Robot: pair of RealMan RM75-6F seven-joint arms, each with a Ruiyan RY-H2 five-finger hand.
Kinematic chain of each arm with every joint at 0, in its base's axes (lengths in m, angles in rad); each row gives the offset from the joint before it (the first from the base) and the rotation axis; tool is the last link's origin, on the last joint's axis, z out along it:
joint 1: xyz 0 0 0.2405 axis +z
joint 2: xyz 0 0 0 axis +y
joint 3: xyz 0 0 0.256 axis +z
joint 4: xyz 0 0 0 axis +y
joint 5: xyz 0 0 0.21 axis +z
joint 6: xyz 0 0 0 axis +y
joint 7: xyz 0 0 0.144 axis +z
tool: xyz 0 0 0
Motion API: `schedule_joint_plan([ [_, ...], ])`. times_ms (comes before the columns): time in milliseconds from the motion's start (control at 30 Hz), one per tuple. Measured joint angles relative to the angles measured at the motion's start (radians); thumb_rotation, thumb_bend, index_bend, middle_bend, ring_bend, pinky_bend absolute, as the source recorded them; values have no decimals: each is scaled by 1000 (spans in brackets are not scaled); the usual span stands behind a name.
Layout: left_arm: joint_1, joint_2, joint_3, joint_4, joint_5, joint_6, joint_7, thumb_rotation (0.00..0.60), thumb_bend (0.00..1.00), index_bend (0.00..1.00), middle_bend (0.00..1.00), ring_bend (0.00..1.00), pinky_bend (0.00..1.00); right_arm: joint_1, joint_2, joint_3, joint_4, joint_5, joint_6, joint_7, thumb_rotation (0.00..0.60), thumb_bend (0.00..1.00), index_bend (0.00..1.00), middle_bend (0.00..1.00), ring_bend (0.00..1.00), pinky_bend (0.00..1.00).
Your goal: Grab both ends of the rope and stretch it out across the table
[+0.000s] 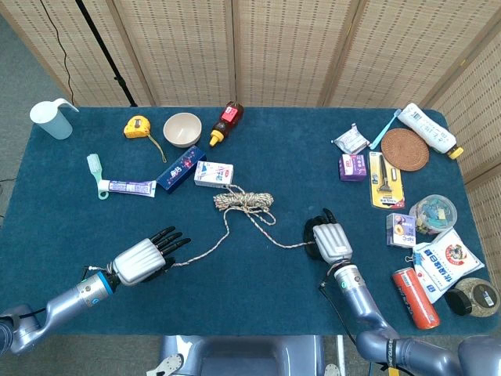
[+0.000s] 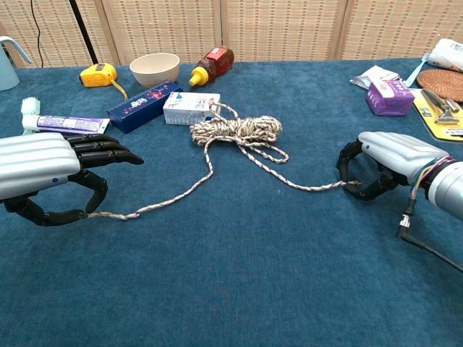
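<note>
A speckled rope (image 1: 244, 200) lies on the blue table (image 1: 274, 141) with its middle bundled in a loose coil (image 2: 235, 131) beside a white box. One strand runs left to my left hand (image 1: 143, 260), which pinches the rope's end between thumb and a finger in the chest view (image 2: 43, 172); its other fingers point right. The other strand runs right to my right hand (image 1: 330, 241), whose curled fingers hold that end against the cloth (image 2: 391, 165). Both hands sit low on the table, either side of the coil.
A white box (image 1: 214, 173), a blue box (image 1: 180, 168), a toothpaste tube (image 1: 125, 187), a bowl (image 1: 182, 129), a sauce bottle (image 1: 227, 122) and a tape measure (image 1: 137, 126) lie behind the coil. A red can (image 1: 415, 297) and packets crowd the right edge.
</note>
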Motion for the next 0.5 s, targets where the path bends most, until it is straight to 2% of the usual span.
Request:
schedule_joint_plan([
  [500,13,0,-14,3,-13,18,-1,600,389,631,125,0,0,-1,6,2,-9,-1,7,-3,600,523,627,352,239,0],
])
